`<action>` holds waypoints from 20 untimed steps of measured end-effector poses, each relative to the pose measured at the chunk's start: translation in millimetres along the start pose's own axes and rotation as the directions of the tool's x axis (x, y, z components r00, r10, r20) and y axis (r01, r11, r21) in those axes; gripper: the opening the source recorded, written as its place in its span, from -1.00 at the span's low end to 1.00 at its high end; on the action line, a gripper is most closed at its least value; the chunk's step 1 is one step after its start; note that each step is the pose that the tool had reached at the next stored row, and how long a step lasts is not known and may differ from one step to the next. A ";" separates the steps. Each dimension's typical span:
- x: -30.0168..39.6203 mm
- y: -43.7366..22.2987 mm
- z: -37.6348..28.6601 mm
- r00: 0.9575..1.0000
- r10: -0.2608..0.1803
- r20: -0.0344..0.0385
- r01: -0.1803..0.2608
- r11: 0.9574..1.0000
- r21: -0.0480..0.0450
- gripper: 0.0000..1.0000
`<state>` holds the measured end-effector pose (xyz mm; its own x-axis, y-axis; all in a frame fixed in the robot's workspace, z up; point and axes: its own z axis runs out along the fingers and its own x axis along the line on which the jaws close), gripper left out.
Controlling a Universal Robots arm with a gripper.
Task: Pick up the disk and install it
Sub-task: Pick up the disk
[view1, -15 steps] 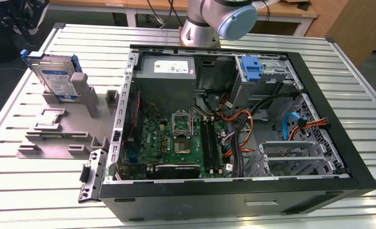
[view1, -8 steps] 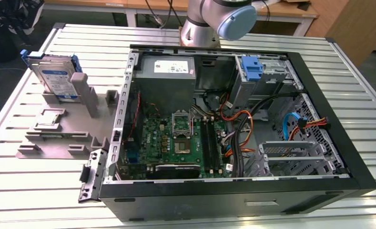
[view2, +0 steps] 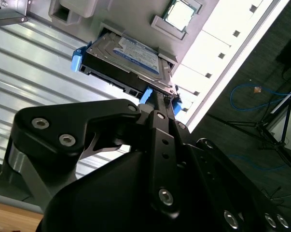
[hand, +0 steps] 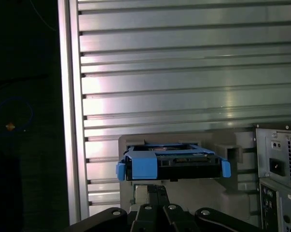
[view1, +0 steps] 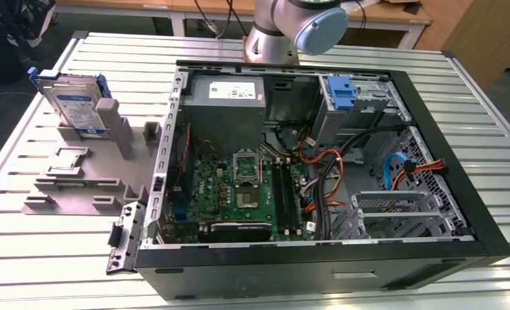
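Note:
The disk (view1: 72, 103), a silver-grey drive with a white-and-blue label in a blue carrier, stands upright in a grey holder (view1: 82, 174) on the table, at the exterior view's left, outside the computer case (view1: 487, 239). In both wrist views I look down on the disk (view2: 131, 55) (hand: 172, 164) sitting in its slot. My gripper (hand: 150, 193) (view2: 160, 104) hangs above it, apart from it, with its black fingers together and nothing between them. The arm's base (view1: 298, 26) rises behind the case.
The open case holds a grey power-supply box (view1: 229, 97), a motherboard (view1: 246, 190), cables, an upright blue bracket (view1: 342, 93) and a metal drive cage (view1: 393, 210). A processor chip (view2: 180, 14) lies on the holder. The slatted table's edge (hand: 70, 121) runs close beside the holder.

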<state>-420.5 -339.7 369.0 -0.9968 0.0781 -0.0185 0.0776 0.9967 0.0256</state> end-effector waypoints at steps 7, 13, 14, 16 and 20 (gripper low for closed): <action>0.0 0.0 0.0 1.000 0.006 0.000 -0.006 1.000 0.000 -0.80; 0.0 0.0 0.6 0.996 0.086 0.002 -0.086 0.996 0.002 -0.80; 0.0 0.0 0.7 0.995 0.104 0.003 -0.104 0.995 0.002 -0.80; 0.0 0.0 1.0 0.990 0.140 0.004 -0.140 0.990 0.002 -0.80; 0.0 0.0 1.6 0.977 0.211 0.006 -0.211 0.978 0.003 -0.80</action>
<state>-420.5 -339.7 367.4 -0.9578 0.2867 -0.0184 0.2862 0.9578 0.0256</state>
